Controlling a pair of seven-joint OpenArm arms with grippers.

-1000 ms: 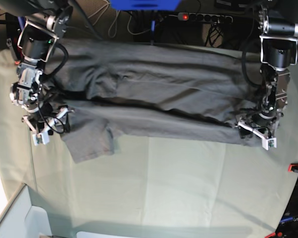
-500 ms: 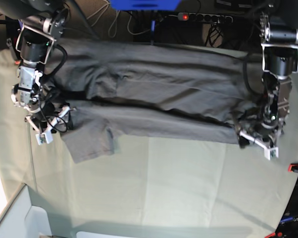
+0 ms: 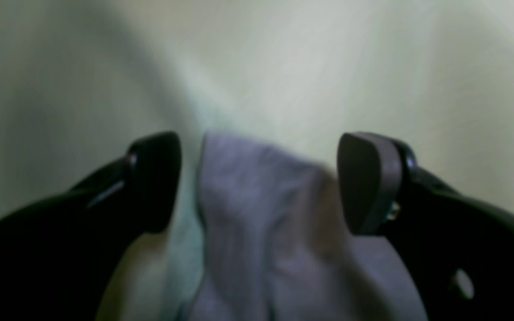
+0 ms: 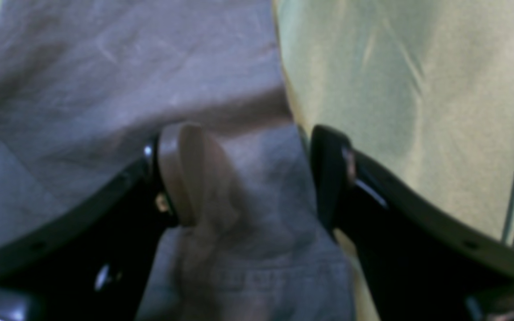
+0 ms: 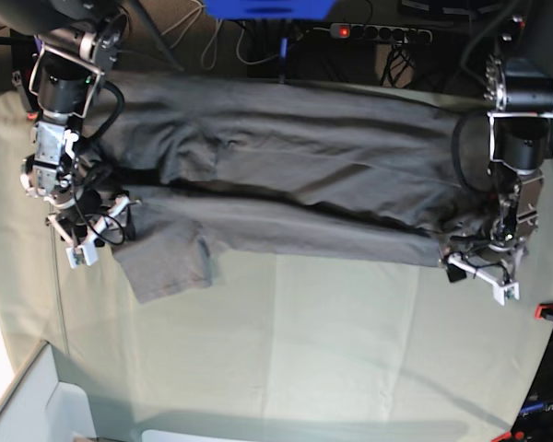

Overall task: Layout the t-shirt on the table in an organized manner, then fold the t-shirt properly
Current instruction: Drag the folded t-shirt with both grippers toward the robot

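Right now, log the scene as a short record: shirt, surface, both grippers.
shirt: t-shirt lies in a long folded band across the far side, one sleeve sticking out toward the near side
surface: table, near half bare of the shirt
left gripper: open, jaws straddling a raised shirt edge
right gripper: open, jaws either side of a shirt fold by its hem
clips: red clip at the table edge

No writing, label, brand, number or sign can be read in any of the three views. The t-shirt [image 5: 286, 180] and the table [image 5: 350, 341] are plain, and neither wrist view shows any lettering.
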